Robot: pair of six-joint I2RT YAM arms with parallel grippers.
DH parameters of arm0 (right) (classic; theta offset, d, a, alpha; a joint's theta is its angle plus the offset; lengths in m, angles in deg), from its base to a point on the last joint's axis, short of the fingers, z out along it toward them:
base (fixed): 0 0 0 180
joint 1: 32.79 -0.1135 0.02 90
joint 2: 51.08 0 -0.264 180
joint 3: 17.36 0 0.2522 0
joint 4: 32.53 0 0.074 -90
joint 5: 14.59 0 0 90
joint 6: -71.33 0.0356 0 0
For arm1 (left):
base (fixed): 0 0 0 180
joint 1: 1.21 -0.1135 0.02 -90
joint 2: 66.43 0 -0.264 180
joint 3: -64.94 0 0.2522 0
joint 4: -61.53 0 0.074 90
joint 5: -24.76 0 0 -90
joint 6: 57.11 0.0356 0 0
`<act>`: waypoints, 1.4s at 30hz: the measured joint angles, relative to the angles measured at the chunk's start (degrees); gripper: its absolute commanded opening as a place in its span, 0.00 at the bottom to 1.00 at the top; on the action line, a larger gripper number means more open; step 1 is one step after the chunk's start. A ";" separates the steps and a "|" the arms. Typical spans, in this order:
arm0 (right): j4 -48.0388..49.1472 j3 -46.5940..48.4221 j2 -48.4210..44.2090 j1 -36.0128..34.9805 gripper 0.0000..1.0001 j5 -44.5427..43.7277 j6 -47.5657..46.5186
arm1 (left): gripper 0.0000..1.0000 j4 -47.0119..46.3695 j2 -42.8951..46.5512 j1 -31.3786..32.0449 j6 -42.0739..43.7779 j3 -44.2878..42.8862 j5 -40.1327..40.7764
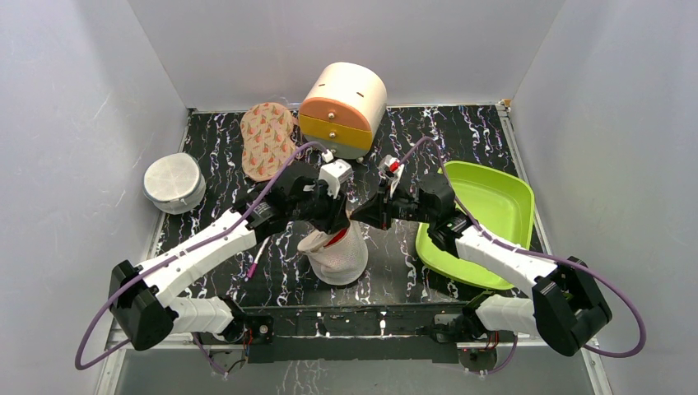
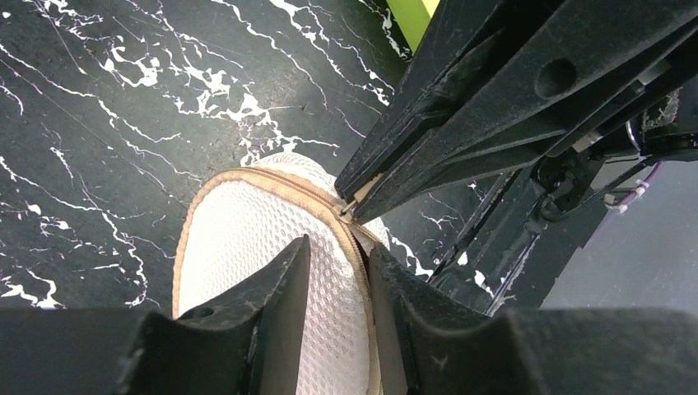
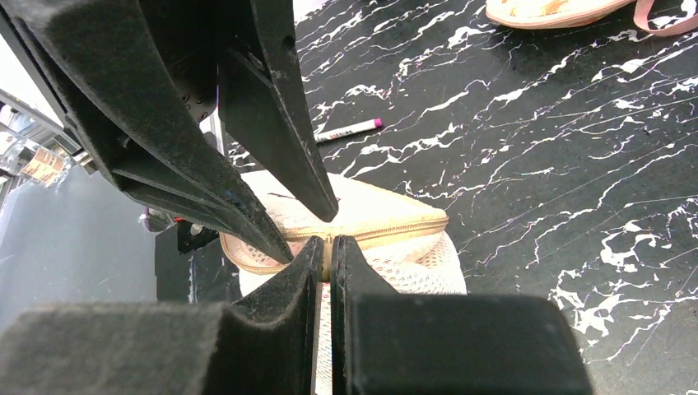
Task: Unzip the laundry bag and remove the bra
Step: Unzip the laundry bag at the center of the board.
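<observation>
Top external view: the laundry bag (image 1: 344, 260) is seen on the table (image 1: 395, 276) between both arms, propped on its rounded end; its long axis is tilted, mouth turned up and far-left, where the red bra (image 1: 332, 239) is glimpsed; the right gripper (image 3: 325, 247) is pressed shut on the bag's zip edge; the left gripper (image 2: 339, 263) is set partly open astride that edge; whether it pinches cannot be told.

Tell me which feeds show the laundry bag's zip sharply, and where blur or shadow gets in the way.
Top external: even light, sharp, but the laundry bag is half hidden. Left wrist: mesh and zip crisp; the left fingers at the bottom edge are soft. Right wrist: zip rim in focus, right fingers blurred, left edge washed out.
</observation>
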 measured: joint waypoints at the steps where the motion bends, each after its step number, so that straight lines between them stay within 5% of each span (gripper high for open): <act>1: -0.20 0.13 0.00 0.00 0.00 0.00 -0.07 | 0.31 0.13 0.00 -0.02 0.07 -0.15 -0.02; 14: -3.80 1.60 0.00 -0.33 0.00 -2.16 -0.11 | 0.00 2.49 -0.96 -0.02 3.04 -1.95 0.48; 26: -5.51 1.44 -0.83 2.25 0.00 -8.79 1.29 | 0.00 5.18 2.86 -0.02 7.96 -4.83 4.87; 36: -5.70 1.18 -0.61 8.63 0.00 -4.20 4.26 | 0.00 3.23 4.81 -0.02 8.04 -4.79 5.29; 42: -4.66 1.20 -0.48 9.14 0.00 0.85 5.05 | 0.27 3.67 4.79 -0.02 7.34 -4.74 4.87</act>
